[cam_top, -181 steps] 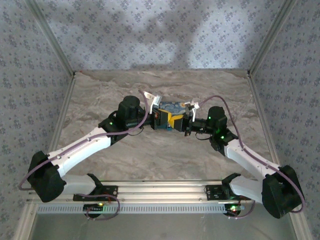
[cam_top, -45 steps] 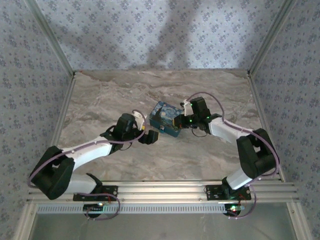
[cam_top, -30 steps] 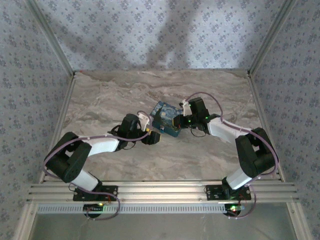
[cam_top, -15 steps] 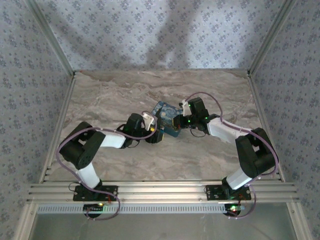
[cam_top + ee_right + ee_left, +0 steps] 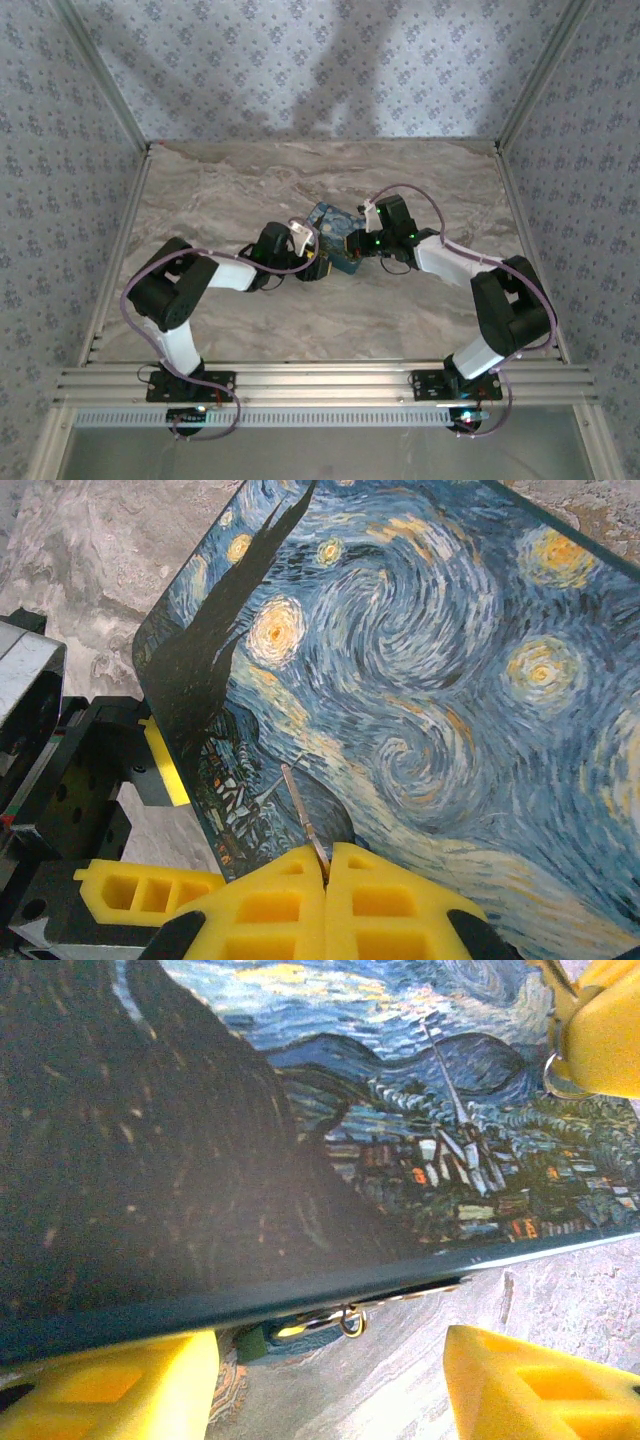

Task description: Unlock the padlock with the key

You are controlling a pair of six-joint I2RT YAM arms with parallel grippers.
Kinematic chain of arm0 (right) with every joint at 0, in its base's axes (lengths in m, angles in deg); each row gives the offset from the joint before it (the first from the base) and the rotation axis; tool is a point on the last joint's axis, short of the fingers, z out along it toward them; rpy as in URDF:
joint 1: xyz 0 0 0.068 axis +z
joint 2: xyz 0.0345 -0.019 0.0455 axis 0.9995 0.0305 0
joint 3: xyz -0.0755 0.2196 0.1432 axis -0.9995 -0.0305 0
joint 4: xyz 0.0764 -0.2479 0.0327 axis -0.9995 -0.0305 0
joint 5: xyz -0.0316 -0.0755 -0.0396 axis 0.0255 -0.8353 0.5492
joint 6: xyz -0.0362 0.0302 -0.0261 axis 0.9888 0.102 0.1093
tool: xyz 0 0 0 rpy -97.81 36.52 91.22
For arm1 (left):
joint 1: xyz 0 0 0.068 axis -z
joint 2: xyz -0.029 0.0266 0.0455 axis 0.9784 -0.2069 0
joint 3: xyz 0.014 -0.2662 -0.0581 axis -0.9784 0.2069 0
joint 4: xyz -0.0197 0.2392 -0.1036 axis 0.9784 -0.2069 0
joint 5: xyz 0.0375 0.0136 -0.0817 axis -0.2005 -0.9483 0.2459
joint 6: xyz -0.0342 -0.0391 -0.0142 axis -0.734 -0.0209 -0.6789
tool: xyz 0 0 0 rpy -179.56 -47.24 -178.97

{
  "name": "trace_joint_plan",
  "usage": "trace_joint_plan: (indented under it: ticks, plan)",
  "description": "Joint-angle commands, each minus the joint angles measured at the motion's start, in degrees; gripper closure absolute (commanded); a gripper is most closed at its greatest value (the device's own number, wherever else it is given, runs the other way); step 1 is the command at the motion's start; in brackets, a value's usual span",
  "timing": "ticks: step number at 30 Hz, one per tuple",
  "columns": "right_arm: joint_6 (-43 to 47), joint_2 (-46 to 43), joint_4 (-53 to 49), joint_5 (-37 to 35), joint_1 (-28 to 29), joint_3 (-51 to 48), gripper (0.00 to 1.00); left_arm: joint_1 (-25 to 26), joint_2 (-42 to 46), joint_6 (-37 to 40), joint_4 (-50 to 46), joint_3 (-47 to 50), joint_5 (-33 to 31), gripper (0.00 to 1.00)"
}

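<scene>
- The left gripper [image 5: 330, 1370] is held wide open with nothing gripped, its yellow pads [image 5: 120, 1385] set apart below the lower edge of the starry-print box [image 5: 300, 1110].
- A small metal piece with a ring, taken to be the padlock [image 5: 345, 1322], is seen tucked just under that edge, between the open pads; most of its body is hidden.
- The right gripper [image 5: 327, 865] is closed on the key [image 5: 303, 815], whose thin blade is laid against the box's printed face.
- On the marbled table [image 5: 200, 190], both grippers are placed at the box, one on either side.
</scene>
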Motion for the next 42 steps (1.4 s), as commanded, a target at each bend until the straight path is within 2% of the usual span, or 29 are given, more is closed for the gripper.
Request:
trace_joint_plan:
  ticks: [1, 26, 42]
  plan:
    - [-0.2, 0.9, -5.6, -2.6, 0.5, -0.9, 1.0, 0.1, -1.3, 0.3, 1.2, -1.8, 2.2, 0.4]
    - [-0.4, 0.9, -5.8, -2.8, 1.3, -0.6, 1.0, 2.9, -1.7, -3.6, -1.4, -4.0, -3.9, 0.52]
    - [-0.8, 0.8, -6.0, -3.6, 1.8, -0.6, 1.0, 3.3, -2.1, -9.2, -9.5, -8.7, -5.2, 0.59]
